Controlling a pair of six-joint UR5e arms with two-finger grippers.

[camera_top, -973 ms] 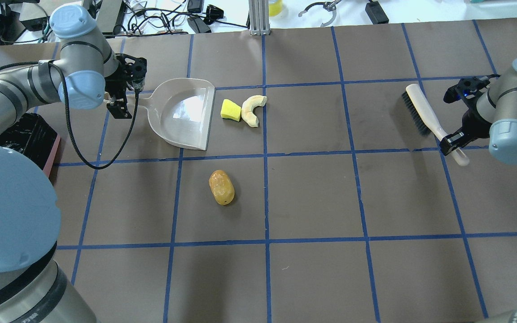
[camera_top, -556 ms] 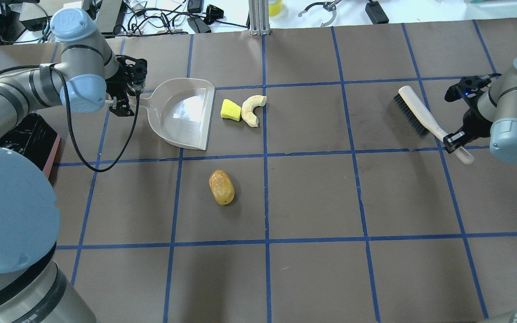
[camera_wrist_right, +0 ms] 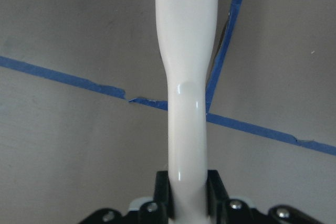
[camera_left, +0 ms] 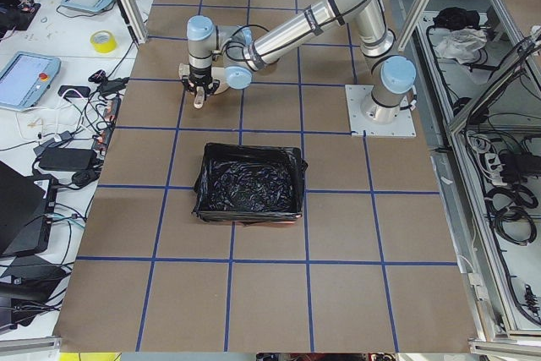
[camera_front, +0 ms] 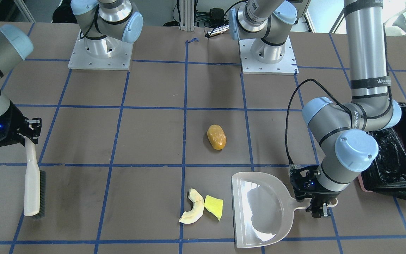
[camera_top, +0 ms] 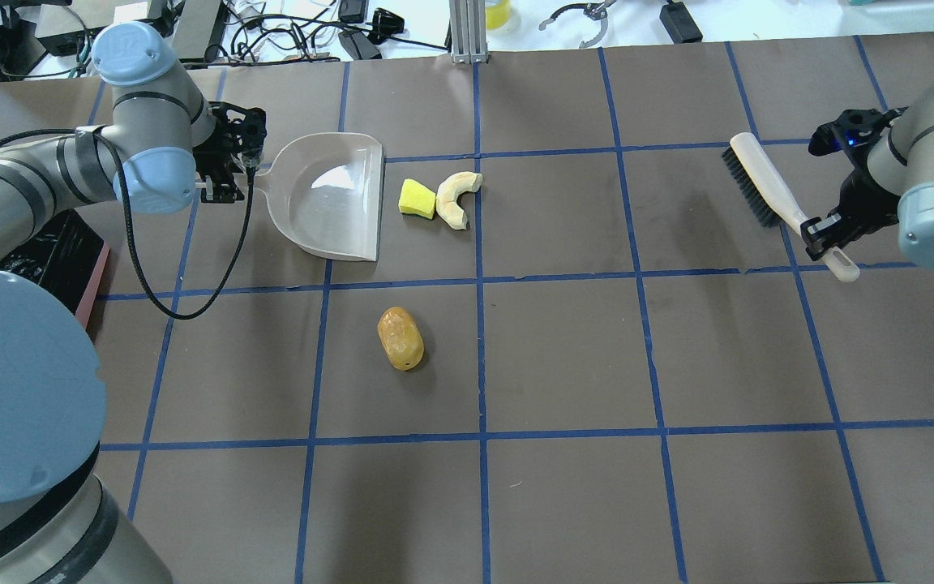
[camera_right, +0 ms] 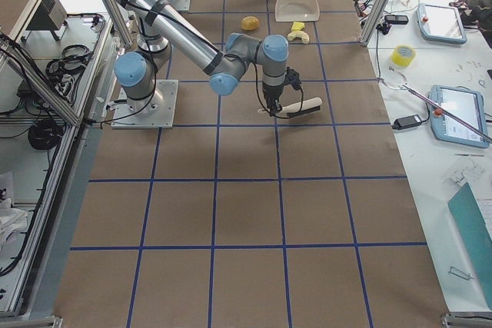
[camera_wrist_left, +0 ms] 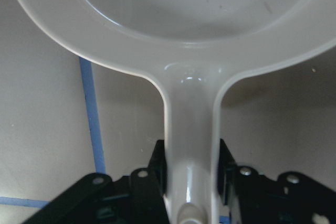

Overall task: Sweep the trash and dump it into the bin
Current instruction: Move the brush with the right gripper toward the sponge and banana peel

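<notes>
The trash lies on the brown table: an orange-brown lump point(camera_top: 400, 338) and, farther back, a yellow wedge point(camera_top: 417, 199) touching a cream peel point(camera_top: 456, 197). A beige dustpan point(camera_top: 329, 199) lies with its open edge just left of the wedge. My left gripper point(camera_top: 228, 182) is shut on the dustpan's handle point(camera_wrist_left: 190, 145). My right gripper point(camera_top: 820, 235) is shut on the handle point(camera_wrist_right: 186, 77) of a white brush point(camera_top: 763, 191) at the far right, well away from the trash. The bin point(camera_front: 389, 158), pink with a black bag, stands behind my left arm.
Blue tape lines grid the table. The arm bases point(camera_front: 99, 53) stand at the robot's edge of the table. Cables and tools point(camera_top: 353, 32) lie past the far edge. The bin also shows in the exterior left view point(camera_left: 249, 183), near the middle of that view.
The dustpan has turned a little and shifted slightly toward the far edge. The right gripper has lifted the brush a bit.
</notes>
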